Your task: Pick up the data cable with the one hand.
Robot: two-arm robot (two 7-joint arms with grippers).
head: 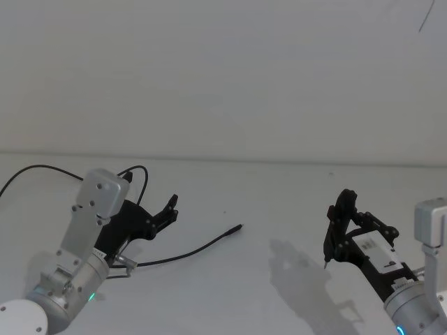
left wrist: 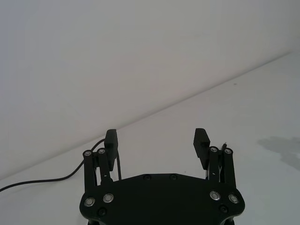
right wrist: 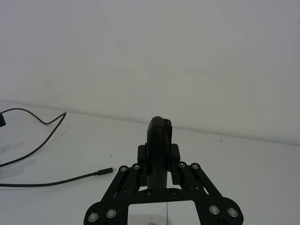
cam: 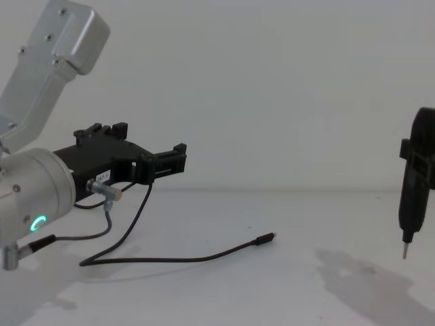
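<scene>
While the left gripper (head: 170,211) hovers spread, likely pre-grasp, the data cable (head: 199,248) lies slack on the table (head: 279,202) at its 4 o'clock. Right gripper (right wrist: 158,161), 3 o'clock, clamps a pen tool (right wrist: 159,131).

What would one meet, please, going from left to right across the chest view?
Left gripper, jaws open → data cable's plug → black pen-shaped tool, tip down, clamped in the right gripper at the right edge.
</scene>
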